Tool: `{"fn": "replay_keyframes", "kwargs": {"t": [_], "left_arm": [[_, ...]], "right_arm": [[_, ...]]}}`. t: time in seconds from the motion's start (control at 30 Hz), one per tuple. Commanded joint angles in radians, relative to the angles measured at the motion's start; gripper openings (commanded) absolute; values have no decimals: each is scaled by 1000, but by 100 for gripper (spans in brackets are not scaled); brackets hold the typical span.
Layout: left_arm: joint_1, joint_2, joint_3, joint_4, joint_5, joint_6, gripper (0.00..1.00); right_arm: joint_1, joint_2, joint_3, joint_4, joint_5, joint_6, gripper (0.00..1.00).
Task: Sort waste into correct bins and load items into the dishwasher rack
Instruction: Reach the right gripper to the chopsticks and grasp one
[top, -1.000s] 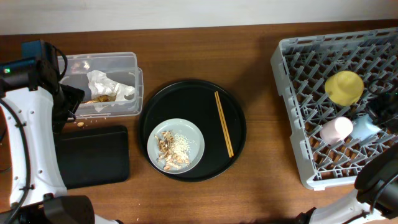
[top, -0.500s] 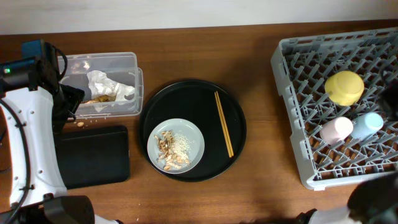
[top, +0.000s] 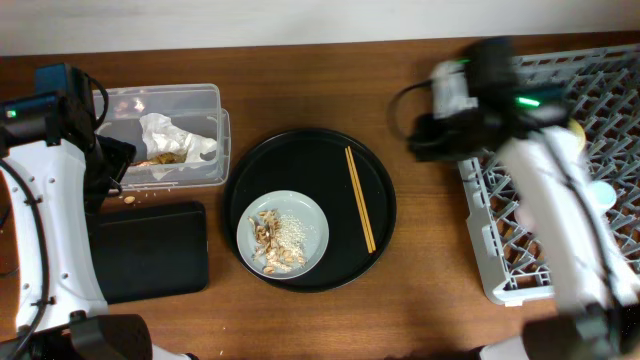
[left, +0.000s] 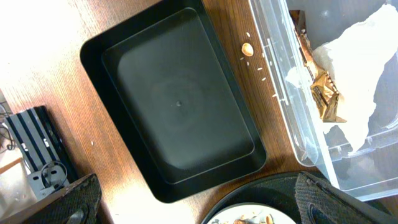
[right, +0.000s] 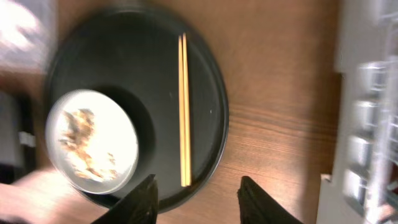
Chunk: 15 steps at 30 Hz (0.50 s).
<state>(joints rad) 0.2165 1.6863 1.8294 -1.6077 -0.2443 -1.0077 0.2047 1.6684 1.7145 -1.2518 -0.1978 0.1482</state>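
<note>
1. My right arm shows blurred across the dishwasher rack, and I cannot make out what sits in it.
2. The right gripper has its fingers apart, above the desk just right of the round black tray with the chopsticks.
3. The left gripper is spread wide over the flat black tray.
4. The clear tub just beside that tray holds the crumpled wrapper, with tan bits under it.
5. One tan scrap lies on the desk between tub and flat tray.
6. The pale grey plate sits on the round tray, carrying food scraps and pale crumbs, apart from the chopsticks.
</note>
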Motion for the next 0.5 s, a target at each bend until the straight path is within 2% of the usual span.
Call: {"fn": "replay_keyframes", "kwargs": {"t": [0.0,0.23,0.47], "left_arm": [[7,-25,-1,-2,-18,-10,99],[7,-25,-1,-2,-18,-10,99],[7,-25,-1,-2,-18,-10,99]], "right_arm": [[122,175,-13,18,149,36,35],[213,438,-13,111,169,51,35],[213,499,-15,174,190,51,35]]}}
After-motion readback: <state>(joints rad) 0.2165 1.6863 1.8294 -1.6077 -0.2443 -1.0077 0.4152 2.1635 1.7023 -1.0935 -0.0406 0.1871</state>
